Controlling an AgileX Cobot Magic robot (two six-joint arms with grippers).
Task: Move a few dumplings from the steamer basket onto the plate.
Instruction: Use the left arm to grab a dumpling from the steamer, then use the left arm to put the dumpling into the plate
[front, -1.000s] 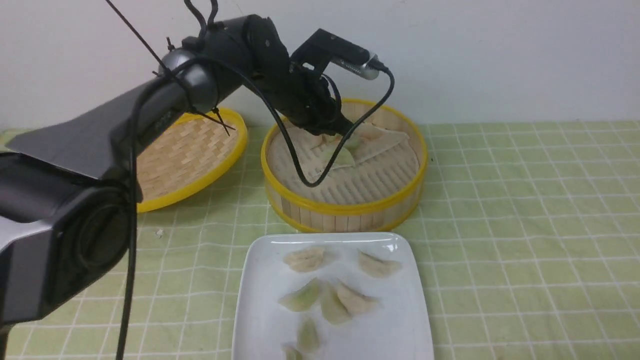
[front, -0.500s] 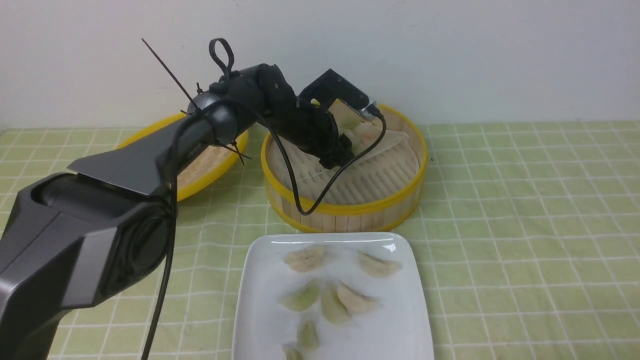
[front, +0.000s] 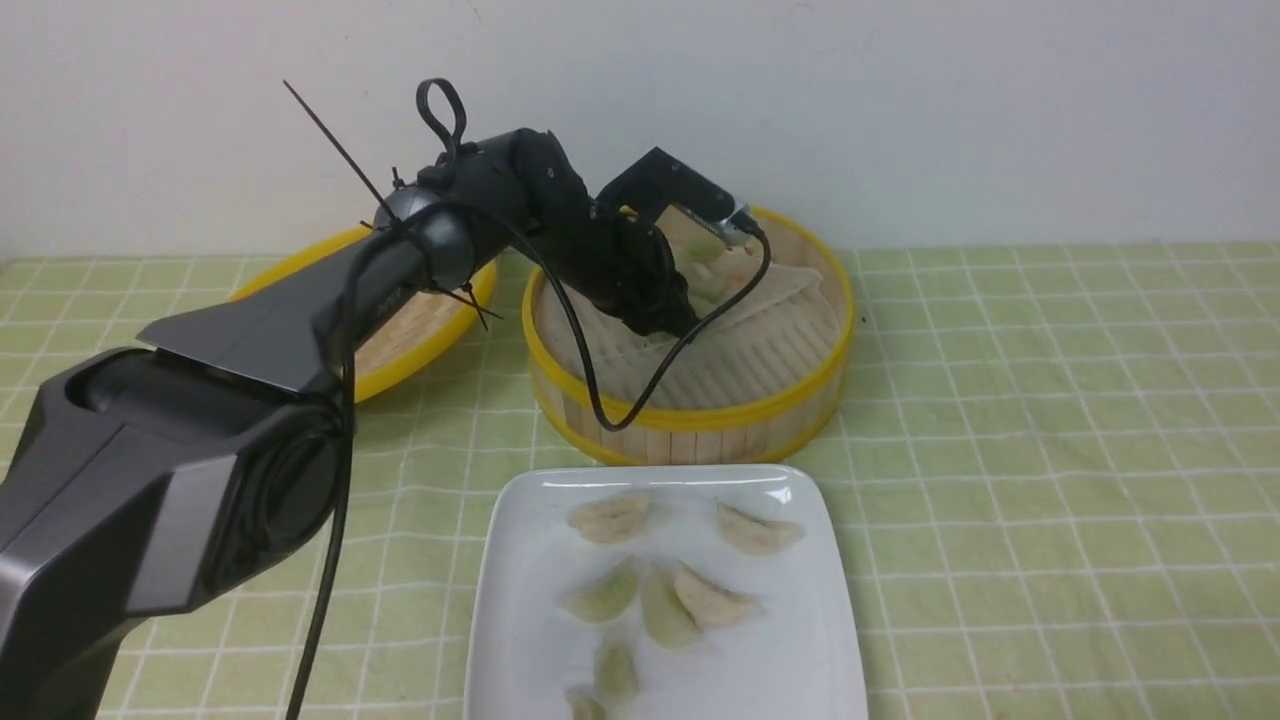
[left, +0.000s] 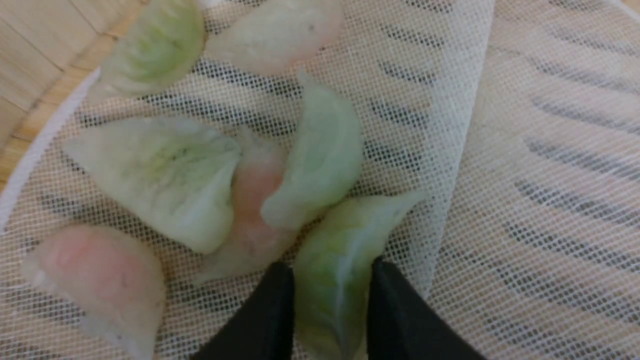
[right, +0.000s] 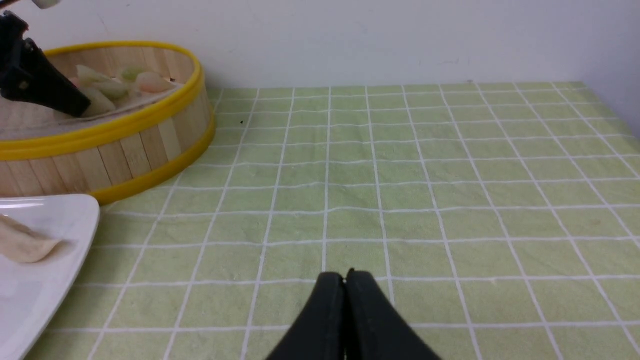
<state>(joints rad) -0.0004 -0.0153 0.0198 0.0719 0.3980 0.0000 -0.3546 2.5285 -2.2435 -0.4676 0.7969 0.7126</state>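
Front: left gripper (front: 678, 318) dropped into the basket (front: 700, 420) over the last second; plate (front: 810, 640) already holds several dumplings (front: 705, 600). Left wrist: it's pinching a green dumpling (left: 340, 240), so lifting looks next. Right wrist: right gripper (right: 345, 277) pressed together, idle over cloth (right: 450, 175).

Soft, even indoor light fills the room, with only faint shadows. Glare streaks the far rim of the plate (front: 640, 476). The left wrist close-up is blurred; the dumplings (left: 160, 175) there lack crisp edges.
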